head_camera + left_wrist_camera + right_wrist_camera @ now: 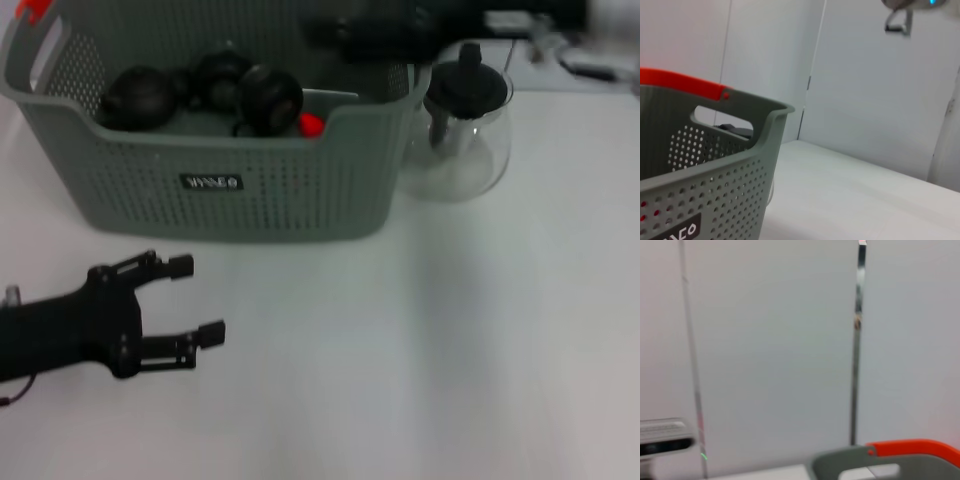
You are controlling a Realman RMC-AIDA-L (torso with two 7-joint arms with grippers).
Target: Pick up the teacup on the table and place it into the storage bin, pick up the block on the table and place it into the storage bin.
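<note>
Bin [240, 210] lies just beyond your left gripper [195, 300], whose fingers are spread and empty; cups [270, 98] and a red piece [311, 125] sit inside it.

A white tabletop [420, 380] carries the grey-green perforated storage bin [230, 190] at its far left. Just beside the bin's right end stands a glass teapot [465, 140] with a black lid.

One storage bin [230, 190], one glass teapot [465, 130], three dark teacups [205, 93]
</note>
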